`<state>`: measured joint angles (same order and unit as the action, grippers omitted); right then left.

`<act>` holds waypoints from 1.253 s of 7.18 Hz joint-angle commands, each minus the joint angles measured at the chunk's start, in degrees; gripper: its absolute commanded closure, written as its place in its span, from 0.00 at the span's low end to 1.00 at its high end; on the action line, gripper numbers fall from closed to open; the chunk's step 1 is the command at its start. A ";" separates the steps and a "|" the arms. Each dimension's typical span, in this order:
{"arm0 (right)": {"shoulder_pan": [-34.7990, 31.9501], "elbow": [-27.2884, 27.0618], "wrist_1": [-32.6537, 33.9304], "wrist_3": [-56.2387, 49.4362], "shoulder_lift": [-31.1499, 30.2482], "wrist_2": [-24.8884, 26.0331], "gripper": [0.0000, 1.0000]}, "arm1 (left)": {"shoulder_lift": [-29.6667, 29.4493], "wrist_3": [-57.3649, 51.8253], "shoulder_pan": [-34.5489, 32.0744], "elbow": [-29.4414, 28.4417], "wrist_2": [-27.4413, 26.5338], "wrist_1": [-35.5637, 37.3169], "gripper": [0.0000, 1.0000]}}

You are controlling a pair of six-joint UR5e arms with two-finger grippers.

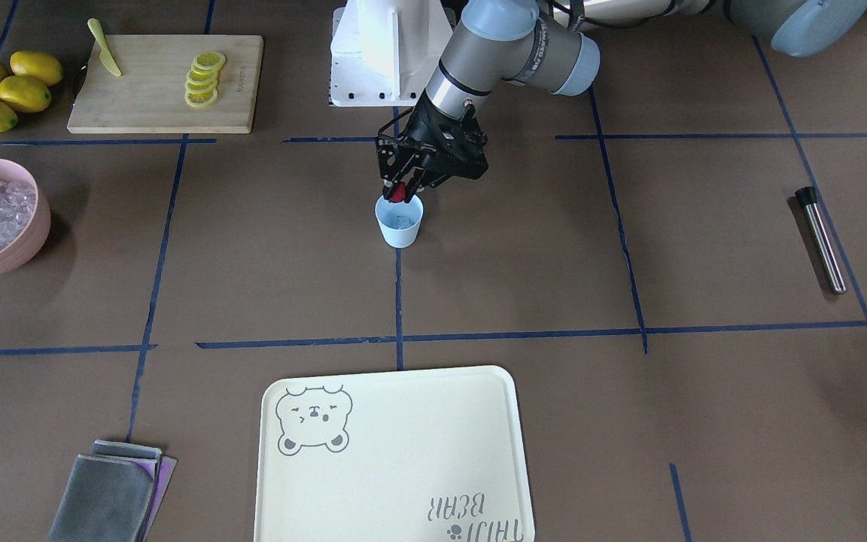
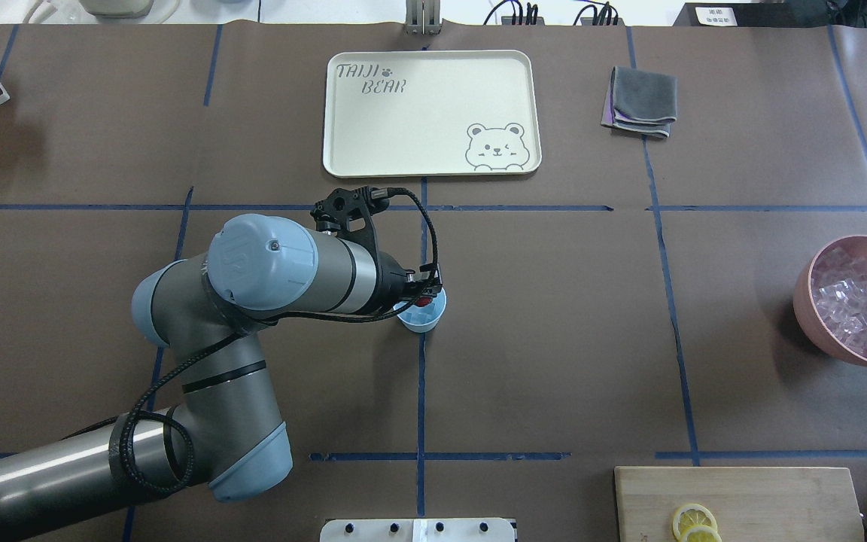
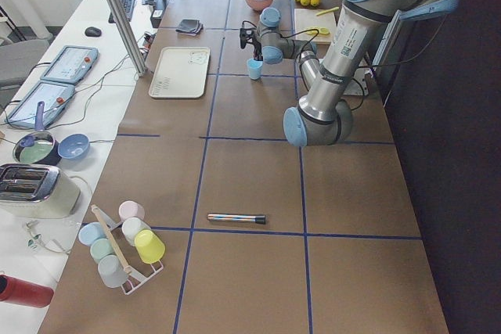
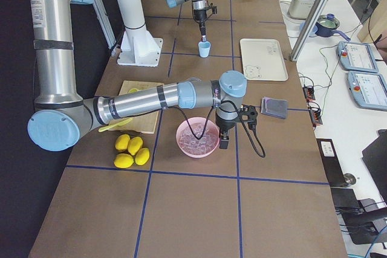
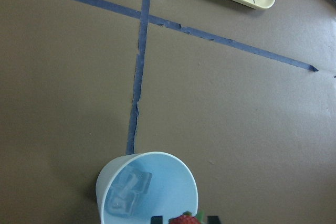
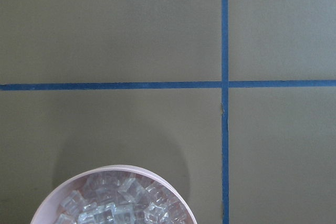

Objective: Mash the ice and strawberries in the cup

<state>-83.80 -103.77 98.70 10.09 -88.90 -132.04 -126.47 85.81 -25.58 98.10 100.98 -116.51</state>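
The left gripper (image 1: 402,191) pinches a strawberry (image 5: 184,219) over the light-blue cup (image 1: 400,228), ice cubes (image 5: 127,192) inside, mid-table. The right gripper (image 4: 224,142), beside the pink bowl (image 4: 195,154), is open.

I count one cup (image 1: 399,222) with two ice cubes (image 5: 137,182) inside, one strawberry (image 1: 399,193) just above it, and, well apart from it, four lemons (image 1: 23,92) and one tray (image 1: 403,452).
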 commanded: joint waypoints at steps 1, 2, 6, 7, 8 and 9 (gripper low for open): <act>0.04 0.06 0.00 0.02 0.04 0.03 0.00 | 0.25 -0.03 0.00 -0.10 -0.34 0.05 0.32; 0.13 0.06 0.00 0.02 0.04 0.03 0.00 | 0.34 -0.03 -0.09 -0.01 -0.34 0.22 0.24; 0.31 0.24 0.00 0.02 0.13 0.12 0.00 | 3.39 0.41 -3.23 3.57 -2.26 1.27 0.01; 0.31 0.07 -0.09 0.02 0.13 0.12 0.00 | 9.51 -0.29 -5.51 6.90 -2.10 1.45 0.01; 0.22 -0.28 0.00 0.02 0.30 0.03 0.00 | 14.44 -8.39 -8.76 7.72 -1.58 1.46 0.01; 0.22 -0.37 0.00 0.02 0.31 0.03 0.00 | 20.06 -15.43 -9.92 9.55 -1.57 1.54 0.01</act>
<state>-83.55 -103.96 98.68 10.11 -88.65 -131.99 -112.85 78.17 -33.33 105.59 99.29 -115.07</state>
